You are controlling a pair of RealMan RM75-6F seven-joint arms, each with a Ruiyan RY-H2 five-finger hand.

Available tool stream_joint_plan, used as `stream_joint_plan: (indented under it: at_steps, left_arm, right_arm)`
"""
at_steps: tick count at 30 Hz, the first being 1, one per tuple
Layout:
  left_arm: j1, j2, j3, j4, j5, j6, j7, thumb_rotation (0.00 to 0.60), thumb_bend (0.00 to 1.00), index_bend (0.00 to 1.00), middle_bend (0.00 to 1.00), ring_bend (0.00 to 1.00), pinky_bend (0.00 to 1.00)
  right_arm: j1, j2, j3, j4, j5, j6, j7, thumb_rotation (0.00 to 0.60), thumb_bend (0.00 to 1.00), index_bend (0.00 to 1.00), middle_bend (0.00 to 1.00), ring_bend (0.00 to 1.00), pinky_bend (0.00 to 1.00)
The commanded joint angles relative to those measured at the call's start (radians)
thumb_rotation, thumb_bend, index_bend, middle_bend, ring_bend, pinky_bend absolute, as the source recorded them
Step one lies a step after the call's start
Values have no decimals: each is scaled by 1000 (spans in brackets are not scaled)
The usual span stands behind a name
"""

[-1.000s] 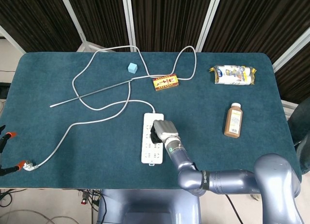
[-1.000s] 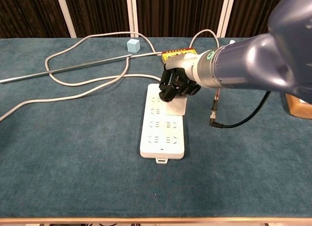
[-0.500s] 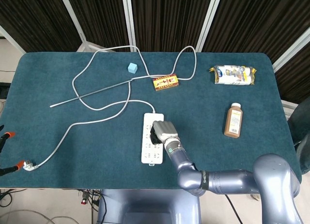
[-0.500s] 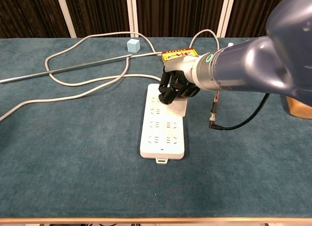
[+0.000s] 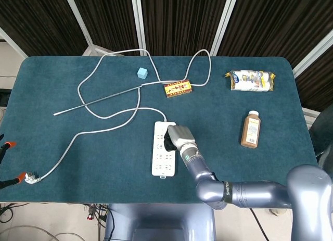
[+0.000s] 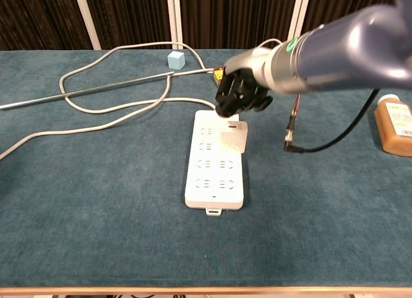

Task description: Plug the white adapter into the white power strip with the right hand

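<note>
A small light-blue cube (image 5: 142,73) sits near the far edge of the teal surface (image 5: 62,111), with a thin grey rod (image 5: 99,100) lying slantwise just beside it. A red-and-yellow box (image 5: 178,88) lies near the middle of the far side. Toward the right are a crinkled snack packet (image 5: 251,80) and, nearer, a brown bottle (image 5: 251,129) lying flat.

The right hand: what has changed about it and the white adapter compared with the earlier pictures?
The right hand has lifted up and back off the white adapter, letting it go; its dark fingers are curled above it. The adapter now stands alone on the far right part of the white power strip. The strip, its cable and the brown bottle did not move.
</note>
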Motion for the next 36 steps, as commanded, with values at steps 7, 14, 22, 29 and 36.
stream_joint_plan:
  at_steps: [7,14,22,29,36]
  left_arm:
    - [2,-3,4,-2,8,6,8,600,89,242,8,0,0]
    - [3,-7,4,-4,8,9,19,600,90,242,8,0,0]
    - [6,-16,5,-7,12,19,34,600,90,242,8,0,0]
    - [-1,-28,9,-4,13,9,59,600,90,242,8,0,0]
    - [-9,-52,-12,37,10,28,80,600,90,219,9,0,0]
  right_arm:
    - [-122,247,98,-158,-74,-25,144,600,895,829,738,802,959]
    - [-301,366,90,-154,-257,-69,329,600,511,143,196,249,493]
    - [-559,424,6,-161,-739,38,541,600,371,0,4,31,216]
    - [-783,457,-177,-100,-1188,297,581,600,354,0,0,0,188]
    - [-954,435,-347,43,-1452,515,497,600,353,0,0,0,188]
